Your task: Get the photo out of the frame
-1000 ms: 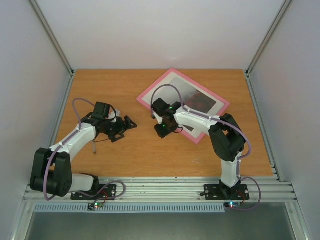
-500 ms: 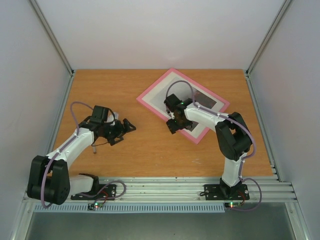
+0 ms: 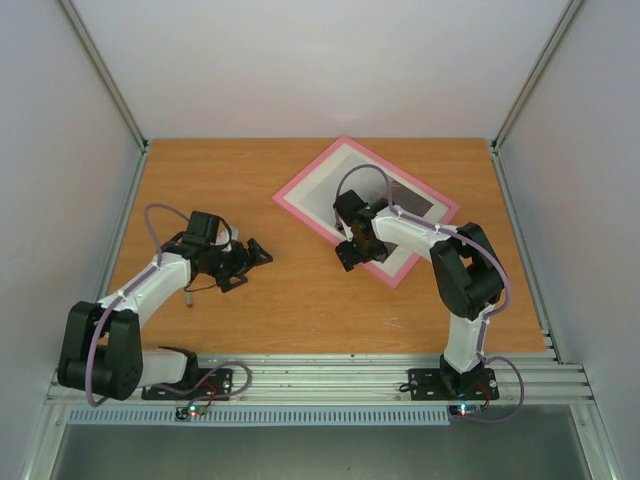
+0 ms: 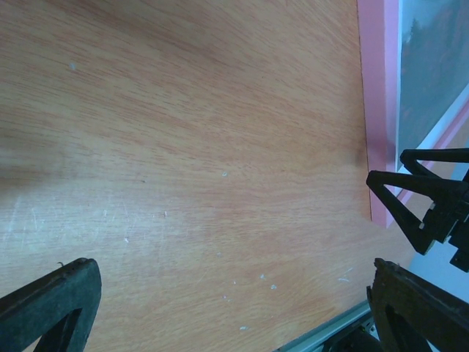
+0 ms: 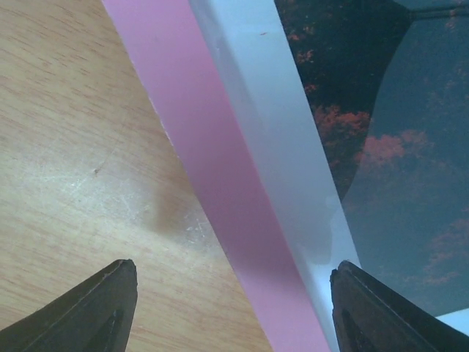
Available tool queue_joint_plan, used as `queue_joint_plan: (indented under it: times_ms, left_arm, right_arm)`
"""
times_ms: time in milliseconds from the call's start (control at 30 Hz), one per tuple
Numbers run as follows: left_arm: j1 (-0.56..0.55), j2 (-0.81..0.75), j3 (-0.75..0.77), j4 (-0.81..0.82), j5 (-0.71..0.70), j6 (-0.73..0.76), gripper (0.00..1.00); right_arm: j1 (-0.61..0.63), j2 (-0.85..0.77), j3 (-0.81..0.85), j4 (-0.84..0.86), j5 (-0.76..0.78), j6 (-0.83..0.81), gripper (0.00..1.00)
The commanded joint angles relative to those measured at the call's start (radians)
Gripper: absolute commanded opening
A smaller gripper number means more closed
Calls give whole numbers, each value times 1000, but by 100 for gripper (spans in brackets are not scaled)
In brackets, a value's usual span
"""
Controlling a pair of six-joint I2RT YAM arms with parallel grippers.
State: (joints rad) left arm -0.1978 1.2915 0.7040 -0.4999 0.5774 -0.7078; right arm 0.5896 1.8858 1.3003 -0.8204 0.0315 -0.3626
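Altogether, one frame holds one photo; left gripper and right gripper gape.

text: none readable in any of the three views | the frame: plain pink front, no lettering legible | the photo: dark print with red-orange trees, no caption, number or brand legible
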Motion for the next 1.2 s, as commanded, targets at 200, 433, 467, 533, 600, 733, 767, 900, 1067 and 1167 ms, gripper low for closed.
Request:
queue_joint_plan:
  times_ms: [200,433,467,533,600,733,767,900,1067,1167]
  left_arm:
    - [-9,58,15,92,29,-24,99]
    - [-9,59,11,94,35,-21,99]
    - [-9,56,9,93,34,-19,99]
    - [-10,53,3,93,33,-17,99]
    - [-9,53,0,92,35,-16,99]
    - [-9,42,-2,82,12,-20,99]
    - [-10,34,-1,77,3,-22,99]
    - [-10,0,2,58,-39,-24,99]
    - [-11,-29,8,34,-84,-26,99]
    - [-13,-17,22,-1,-103,-14,98]
  right_arm:
    - [87,24,27,-27,-147,73,72]
    - [130,46,71,-37,-167,98,72]
    - [135,47,75,-33,-189,103,71]
    - [158,61,89,-22,-226,113,71]
    - [189,90,119,-20,-248,123,71]
    - [265,142,204,-3,-322,149,72]
    - [284,151,223,1,-335,151,71]
    - [328,164,266,40,-414,166,71]
    - [329,110,246,74,-404,144,72]
    - [320,41,186,83,-327,116,73]
